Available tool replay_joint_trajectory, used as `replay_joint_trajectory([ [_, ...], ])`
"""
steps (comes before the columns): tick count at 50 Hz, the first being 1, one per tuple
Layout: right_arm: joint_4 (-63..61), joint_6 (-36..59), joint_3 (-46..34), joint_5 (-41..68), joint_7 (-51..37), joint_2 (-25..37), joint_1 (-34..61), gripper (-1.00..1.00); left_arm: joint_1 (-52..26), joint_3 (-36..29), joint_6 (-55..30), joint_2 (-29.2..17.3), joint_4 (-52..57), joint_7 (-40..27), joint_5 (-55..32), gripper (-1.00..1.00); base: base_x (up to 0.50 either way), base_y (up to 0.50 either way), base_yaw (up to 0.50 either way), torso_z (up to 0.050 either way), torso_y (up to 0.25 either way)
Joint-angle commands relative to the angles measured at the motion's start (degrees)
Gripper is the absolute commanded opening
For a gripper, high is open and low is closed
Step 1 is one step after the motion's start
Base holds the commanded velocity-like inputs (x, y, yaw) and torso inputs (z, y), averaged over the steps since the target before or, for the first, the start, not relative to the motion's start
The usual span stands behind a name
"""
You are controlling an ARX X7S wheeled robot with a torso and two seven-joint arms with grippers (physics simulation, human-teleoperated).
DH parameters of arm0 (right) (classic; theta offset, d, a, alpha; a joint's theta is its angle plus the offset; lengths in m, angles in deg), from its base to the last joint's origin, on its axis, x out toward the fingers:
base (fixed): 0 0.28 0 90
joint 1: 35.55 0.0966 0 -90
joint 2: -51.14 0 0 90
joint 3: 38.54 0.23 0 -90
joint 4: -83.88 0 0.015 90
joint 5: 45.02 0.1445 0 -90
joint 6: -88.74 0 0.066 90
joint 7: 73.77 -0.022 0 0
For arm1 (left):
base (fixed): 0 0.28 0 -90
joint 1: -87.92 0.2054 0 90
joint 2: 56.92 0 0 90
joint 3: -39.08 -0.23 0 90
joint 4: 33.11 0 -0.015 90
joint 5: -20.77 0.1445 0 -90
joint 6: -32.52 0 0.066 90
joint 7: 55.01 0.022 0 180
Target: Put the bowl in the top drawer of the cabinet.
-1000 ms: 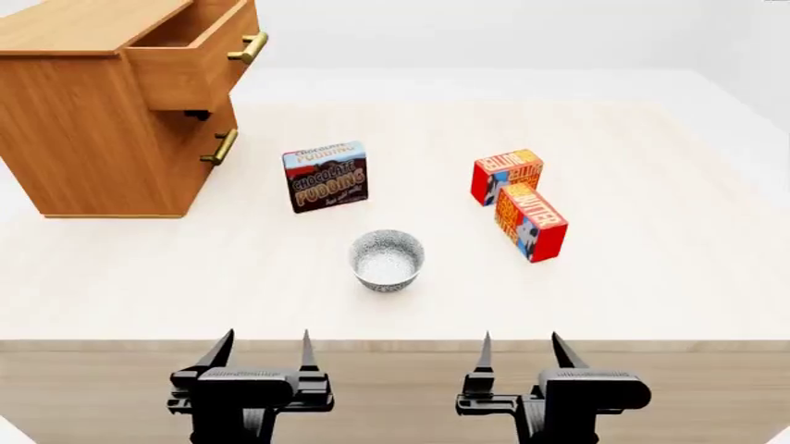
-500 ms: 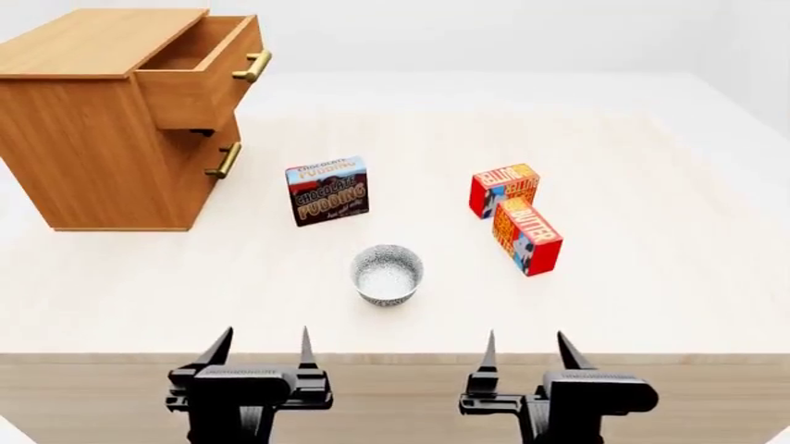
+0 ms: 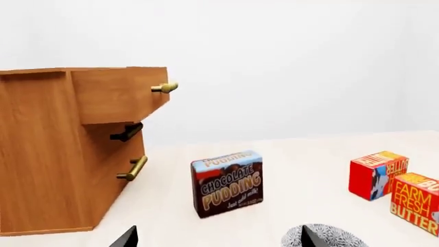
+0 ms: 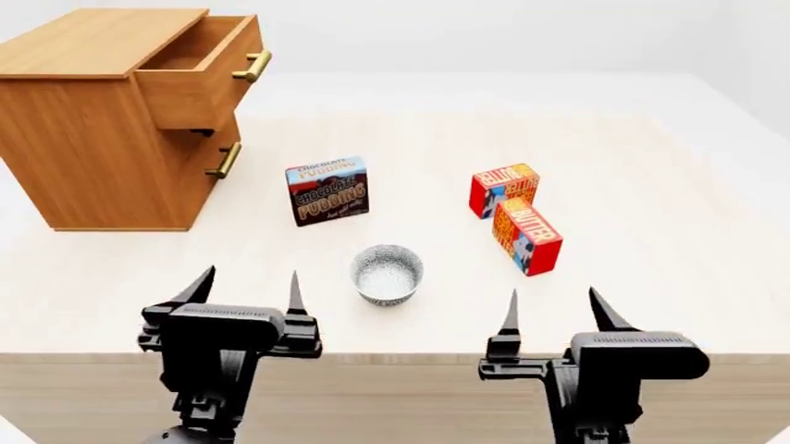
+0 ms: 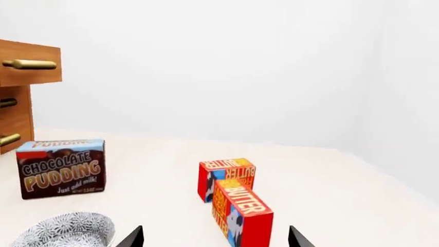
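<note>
The speckled white-grey bowl (image 4: 387, 274) stands upright on the table's front middle, empty; it also shows in part at the wrist views' edge (image 3: 322, 238) (image 5: 65, 230). The wooden cabinet (image 4: 92, 139) stands at the back left, its top drawer (image 4: 203, 69) pulled out with a brass bar handle (image 3: 164, 87). My left gripper (image 4: 244, 289) hovers open left of the bowl, near the front edge. My right gripper (image 4: 553, 307) is open to the bowl's right. Neither holds anything.
A chocolate pudding box (image 4: 327, 190) stands behind the bowl. Two red butter boxes (image 4: 504, 190) (image 4: 527, 236) lie to the right of it. The lower drawer's handle (image 4: 224, 160) sits under the open drawer. The table's front edge (image 4: 395, 356) runs just below the grippers.
Both arms have risen and moved forward over the table's front edge, nearer the bowl, and the right one has shifted a little right. The bowl and boxes have stayed put.
</note>
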Motion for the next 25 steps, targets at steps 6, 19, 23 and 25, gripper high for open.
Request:
replay_joint_trajectory([
  [6, -22.9, 32.4, 3.8, 2.9, 0.6, 5.6, 12.7, 1.00, -18.4, 2.8, -30.4, -3.8, 15.8, 0.4, -6.4, 1.00, 0.00, 0.00, 0.00, 0.000, 0.000],
  [19, -29.2, 54.5, 6.2, 6.1, 2.0, 9.5, 30.0, 1.00, -38.3, 5.0, -48.9, -5.4, 14.9, 0.9, -11.0, 1.00, 0.00, 0.00, 0.00, 0.000, 0.000],
  [23, -29.1, 58.6, 6.6, 6.6, 2.4, 10.4, 34.9, 1.00, -43.4, 4.7, -51.3, -6.1, 13.8, 1.3, -11.5, 1.00, 0.00, 0.00, 0.00, 0.000, 0.000],
  [25, -29.1, 59.6, 6.5, 6.7, 2.4, 10.7, 36.1, 1.00, -44.9, 4.3, -51.8, -6.5, 13.5, 1.4, -11.5, 1.00, 0.00, 0.00, 0.00, 0.000, 0.000],
])
